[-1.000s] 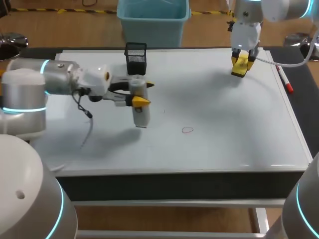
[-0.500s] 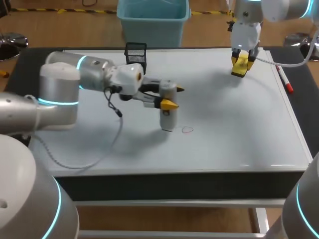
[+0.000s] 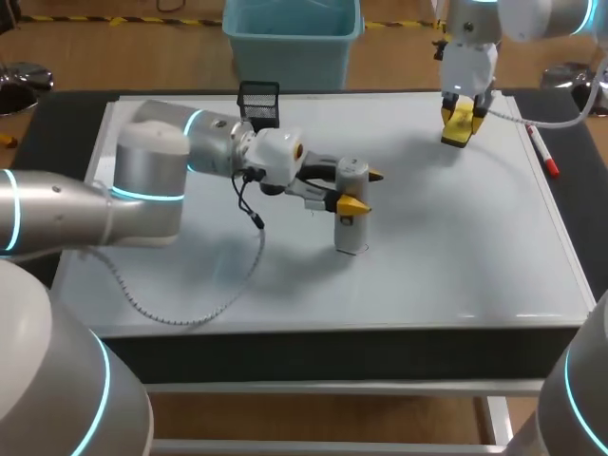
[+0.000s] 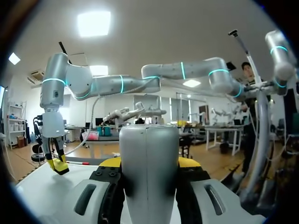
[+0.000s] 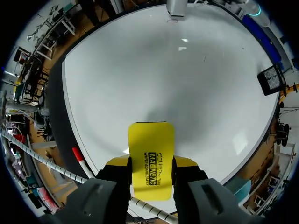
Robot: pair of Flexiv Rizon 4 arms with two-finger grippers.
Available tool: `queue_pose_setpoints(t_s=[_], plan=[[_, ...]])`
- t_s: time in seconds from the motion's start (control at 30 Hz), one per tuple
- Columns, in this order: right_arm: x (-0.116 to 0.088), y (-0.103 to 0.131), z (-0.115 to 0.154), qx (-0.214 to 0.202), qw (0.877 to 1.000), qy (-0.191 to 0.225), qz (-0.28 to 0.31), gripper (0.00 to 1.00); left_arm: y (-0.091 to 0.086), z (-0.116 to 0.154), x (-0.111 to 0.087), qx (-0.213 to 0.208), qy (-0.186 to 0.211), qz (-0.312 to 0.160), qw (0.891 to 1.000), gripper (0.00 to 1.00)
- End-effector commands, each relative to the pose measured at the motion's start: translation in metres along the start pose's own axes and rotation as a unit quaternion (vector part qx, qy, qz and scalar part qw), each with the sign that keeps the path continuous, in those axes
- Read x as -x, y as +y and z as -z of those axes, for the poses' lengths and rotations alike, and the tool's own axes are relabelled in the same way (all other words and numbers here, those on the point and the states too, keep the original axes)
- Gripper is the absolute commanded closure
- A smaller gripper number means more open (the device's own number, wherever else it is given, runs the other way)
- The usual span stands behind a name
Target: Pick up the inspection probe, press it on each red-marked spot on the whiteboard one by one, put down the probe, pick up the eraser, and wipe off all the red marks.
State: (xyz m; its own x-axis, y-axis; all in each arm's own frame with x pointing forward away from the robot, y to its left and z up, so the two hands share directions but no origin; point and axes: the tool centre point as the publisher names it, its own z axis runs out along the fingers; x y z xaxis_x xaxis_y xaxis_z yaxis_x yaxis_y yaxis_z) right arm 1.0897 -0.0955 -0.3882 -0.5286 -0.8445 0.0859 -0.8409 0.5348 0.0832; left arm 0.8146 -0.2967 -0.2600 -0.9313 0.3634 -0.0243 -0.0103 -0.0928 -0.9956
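My left gripper (image 3: 362, 190) is shut on the silver cylindrical probe (image 3: 351, 223), which stands upright near the middle of the whiteboard (image 3: 446, 256). Its lower end is close by the spot where the red ring was drawn. In the left wrist view the probe (image 4: 148, 168) fills the gap between the yellow-tipped fingers (image 4: 108, 163). Over the board's far right corner, my right gripper (image 3: 459, 122) is shut on the yellow eraser (image 3: 457, 124). The right wrist view shows the eraser (image 5: 150, 158) between its fingers, with the probe (image 5: 177, 7) far ahead and a small ring mark (image 5: 172, 20) by its base.
A black mesh pen holder (image 3: 258, 108) stands at the board's far edge, left of centre. A red marker pen (image 3: 543, 152) lies along the right edge, beside the right gripper. A cable (image 3: 204, 304) from the left wrist trails over the board's near left part.
My left arm has carried the probe rightward from the board's left part to the red ring, which still shows by the probe's base. The right arm has not moved.
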Motion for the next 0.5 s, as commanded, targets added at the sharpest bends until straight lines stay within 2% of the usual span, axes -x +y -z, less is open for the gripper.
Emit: queue_pose_setpoints(t_s=[0.03,0.5], plan=[[0.0003,-0.0016,0.0013,0.001,1.0,0.002,0.001,1.0,0.0027,-0.0022,0.0077,0.002,0.003,0.0,1.0,1.0],[0.0003,-0.0016,0.0013,0.001,1.0,0.002,0.001,1.0,0.0127,-0.0066,0.0149,-0.008,0.004,0.009,1.0,1.0]])
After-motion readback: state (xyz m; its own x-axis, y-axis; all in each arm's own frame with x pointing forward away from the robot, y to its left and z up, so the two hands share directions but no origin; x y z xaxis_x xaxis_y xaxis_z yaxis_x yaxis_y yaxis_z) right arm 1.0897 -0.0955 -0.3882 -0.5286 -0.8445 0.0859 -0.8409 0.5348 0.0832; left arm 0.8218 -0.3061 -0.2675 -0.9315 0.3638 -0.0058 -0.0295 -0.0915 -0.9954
